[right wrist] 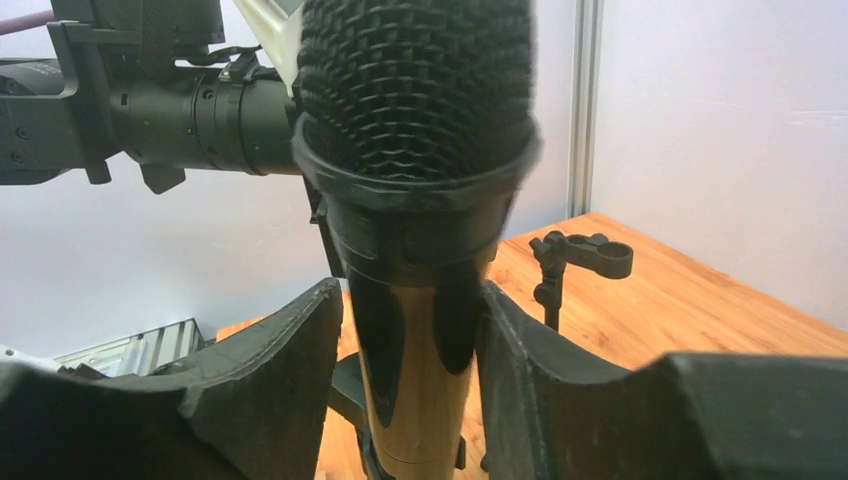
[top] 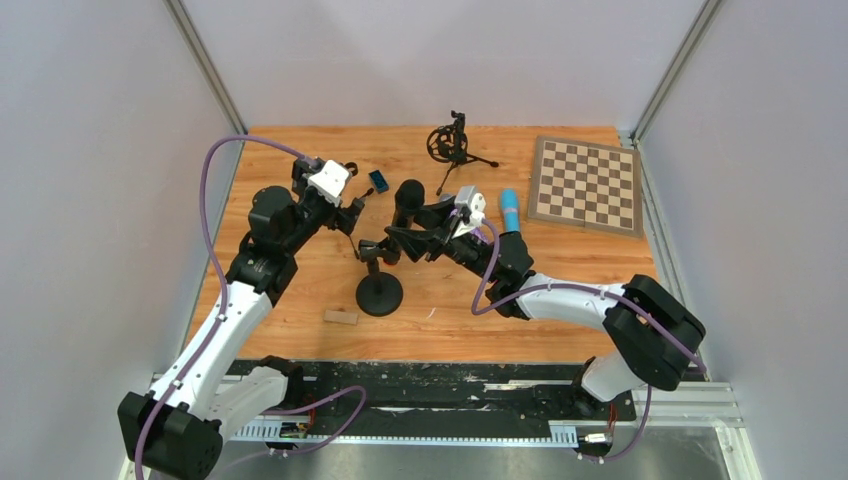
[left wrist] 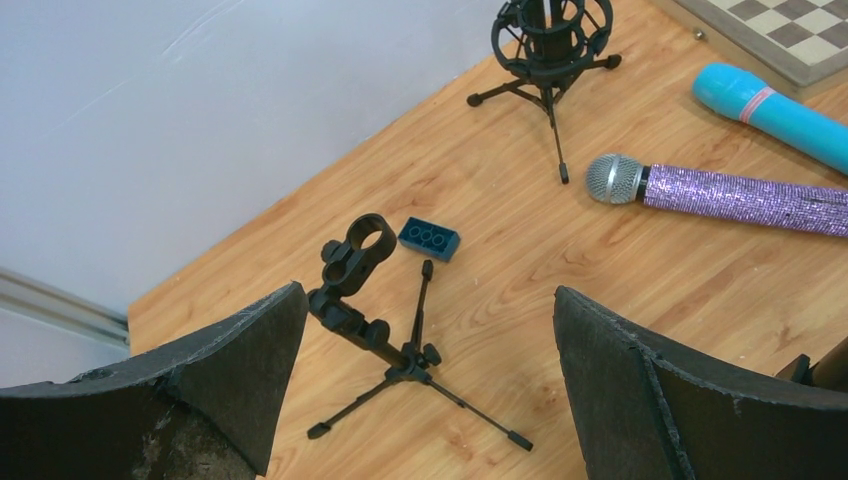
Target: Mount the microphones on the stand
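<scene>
My right gripper (right wrist: 410, 300) is opening around the black microphone (right wrist: 415, 90), which stands upright, mesh head up. In the top view this gripper (top: 424, 236) is around the microphone (top: 408, 197) just above the clip of the round-base stand (top: 379, 292). My left gripper (left wrist: 428, 300) is open and empty above a small tripod stand with a clip (left wrist: 372, 318); in the top view it (top: 350, 200) is left of the black microphone. The purple glitter microphone (left wrist: 735, 196) and the light blue microphone (left wrist: 775, 112) lie on the table.
A tripod with a round shock mount (top: 455, 143) stands at the back. A chessboard (top: 586, 183) lies at the back right. A dark blue brick (left wrist: 428, 238) lies by the small tripod. A small wooden block (top: 340, 317) lies near the front left.
</scene>
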You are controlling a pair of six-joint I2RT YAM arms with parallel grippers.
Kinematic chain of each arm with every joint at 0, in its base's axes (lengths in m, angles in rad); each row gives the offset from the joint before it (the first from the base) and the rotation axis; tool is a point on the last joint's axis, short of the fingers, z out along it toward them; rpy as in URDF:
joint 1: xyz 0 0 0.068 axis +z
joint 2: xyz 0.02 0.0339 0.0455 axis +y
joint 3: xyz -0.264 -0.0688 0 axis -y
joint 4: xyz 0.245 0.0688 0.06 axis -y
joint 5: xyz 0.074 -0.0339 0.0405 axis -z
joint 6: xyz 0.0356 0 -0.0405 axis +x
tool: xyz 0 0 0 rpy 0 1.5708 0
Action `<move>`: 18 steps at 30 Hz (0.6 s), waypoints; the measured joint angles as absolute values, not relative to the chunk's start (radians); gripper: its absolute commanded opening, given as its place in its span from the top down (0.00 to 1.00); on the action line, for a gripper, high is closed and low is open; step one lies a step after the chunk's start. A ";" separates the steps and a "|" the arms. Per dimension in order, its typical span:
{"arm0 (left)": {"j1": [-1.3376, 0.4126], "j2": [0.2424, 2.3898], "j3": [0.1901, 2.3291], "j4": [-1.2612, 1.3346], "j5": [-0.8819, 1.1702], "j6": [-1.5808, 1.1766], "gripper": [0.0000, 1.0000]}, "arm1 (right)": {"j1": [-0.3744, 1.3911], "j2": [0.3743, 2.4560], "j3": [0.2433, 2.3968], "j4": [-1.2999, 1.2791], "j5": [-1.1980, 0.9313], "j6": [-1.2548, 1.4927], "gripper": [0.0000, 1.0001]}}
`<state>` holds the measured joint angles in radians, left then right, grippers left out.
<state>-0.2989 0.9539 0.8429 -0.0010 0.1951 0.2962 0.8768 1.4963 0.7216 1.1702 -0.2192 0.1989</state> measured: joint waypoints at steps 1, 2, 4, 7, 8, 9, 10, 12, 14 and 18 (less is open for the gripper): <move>-0.299 0.954 0.843 -0.002 0.192 0.296 0.00 | 0.877 1.498 0.722 1.169 -0.222 0.201 0.43; -0.299 0.955 0.843 -0.004 0.189 0.296 0.00 | 0.878 1.501 0.722 1.167 -0.225 0.204 0.39; -0.299 0.956 0.843 -0.005 0.181 0.296 0.00 | 0.881 1.506 0.722 1.163 -0.230 0.211 0.32; -0.299 0.957 0.843 -0.007 0.180 0.296 0.00 | 0.883 1.510 0.722 1.164 -0.234 0.221 0.22; -0.299 0.957 0.843 -0.007 0.180 0.297 0.00 | 0.883 1.512 0.722 1.165 -0.234 0.225 0.20; -0.299 0.957 0.843 -0.007 0.181 0.297 0.00 | 0.883 1.512 0.722 1.165 -0.233 0.228 0.17; -0.299 0.957 0.843 -0.008 0.181 0.297 0.00 | 0.883 1.512 0.722 1.165 -0.233 0.231 0.13; -0.299 0.957 0.843 -0.009 0.182 0.297 0.00 | 0.883 1.512 0.722 1.168 -0.232 0.237 0.07; -0.299 0.957 0.843 -0.011 0.186 0.298 0.00 | 0.882 1.512 0.721 1.173 -0.229 0.241 0.03; -0.299 0.957 0.844 -0.017 0.208 0.301 0.00 | 0.882 1.508 0.696 1.195 -0.223 0.247 0.00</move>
